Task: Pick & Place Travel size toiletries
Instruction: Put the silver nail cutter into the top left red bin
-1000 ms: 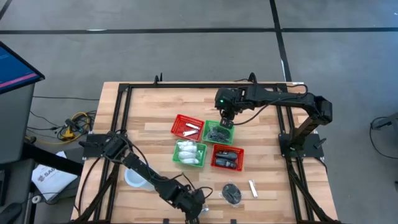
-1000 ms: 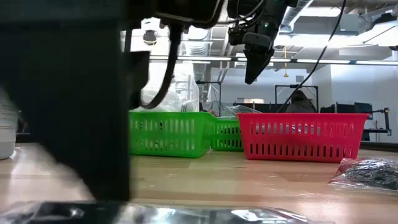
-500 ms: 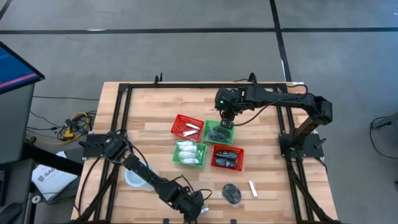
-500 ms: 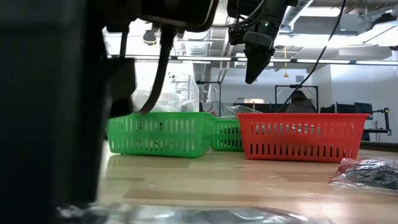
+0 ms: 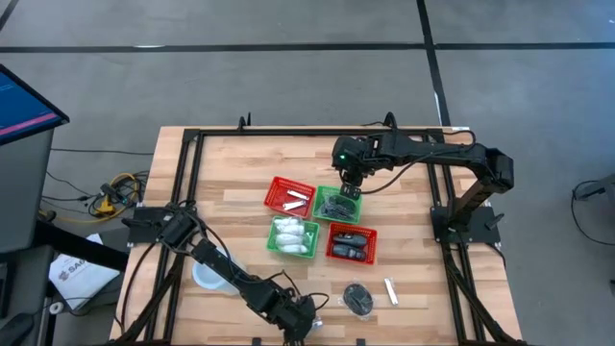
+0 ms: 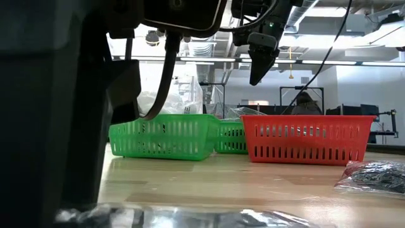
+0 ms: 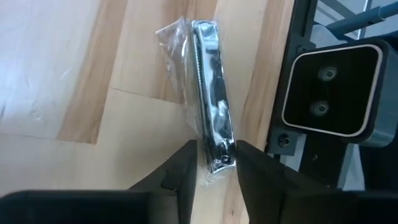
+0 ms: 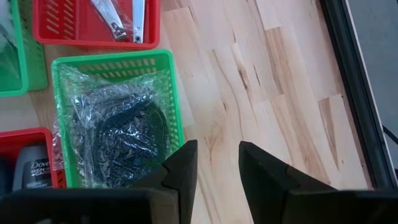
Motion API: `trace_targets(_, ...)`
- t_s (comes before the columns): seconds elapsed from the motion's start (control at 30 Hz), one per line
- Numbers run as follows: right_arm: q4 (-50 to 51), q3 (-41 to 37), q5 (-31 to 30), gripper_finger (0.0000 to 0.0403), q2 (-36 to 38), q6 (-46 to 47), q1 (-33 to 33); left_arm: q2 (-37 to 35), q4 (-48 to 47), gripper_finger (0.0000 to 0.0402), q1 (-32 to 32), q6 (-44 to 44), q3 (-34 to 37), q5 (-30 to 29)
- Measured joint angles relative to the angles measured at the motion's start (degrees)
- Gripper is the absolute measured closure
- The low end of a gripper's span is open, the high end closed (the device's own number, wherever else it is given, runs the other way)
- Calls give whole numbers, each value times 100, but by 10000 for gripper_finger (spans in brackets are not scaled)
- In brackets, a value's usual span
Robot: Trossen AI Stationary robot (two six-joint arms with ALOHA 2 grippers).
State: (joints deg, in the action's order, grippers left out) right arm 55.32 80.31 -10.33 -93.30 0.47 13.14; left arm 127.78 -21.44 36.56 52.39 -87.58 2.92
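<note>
Sorting mostly done by my read: four baskets [image 5: 314,219] hold toiletries, a black bundle [image 5: 359,299] and silvery piece [image 5: 391,290] lie loose, my left gripper [image 7: 211,163] narrowly straddles a wrapped clipper [image 7: 210,124], grip unconfirmed, right gripper [image 8: 216,163] part-open, empty above baskets

High view: overhead, facing straight down; far enough to take in the whole table [image 5: 231,163], its black frame and the floor around it; both arms inside the picture.
Low view: at table-top height from the near edge, facing level across the boards into the room behind; very close to the left arm, whose dark bulk fills the picture's left half; shares with the high view the green basket [image 6: 161,135] and the red basket [image 6: 307,137].
Left wrist view: close above the boards at the near edge, facing down; takes in the low camera's housing [image 7: 331,91].
Right wrist view: higher, facing down over the far green basket [image 8: 115,118]; shares the baskets with the high view.
</note>
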Motion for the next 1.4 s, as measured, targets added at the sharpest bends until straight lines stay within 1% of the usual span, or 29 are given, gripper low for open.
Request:
trace_targets(0.27, -1, 0, 0, 294, 0, 4, -1, 1, -263, 373, -26, -5, -8, -203)
trace_targets(0.43, -1, 0, 0, 294, 0, 4, -1, -26, -305, 373, -57, -5, -1, -321)
trace_targets(0.63, -1, 0, 0, 294, 0, 4, -3, -198, -466, 373, -79, -105, 25, -1103)
trace_targets(0.87, 16, 0, 0, 294, 0, 4, -3, -435, -885, 373, -103, -116, 60, -1494)
trace_targets(1.3, -3, 0, 0, 294, 0, -37, -1, -613, -803, 373, -94, -73, 47, -1515)
trace_targets(1.4, -6, 0, 0, 294, 0, -44, -1, -771, -837, 373, -90, -93, 38, -1578)
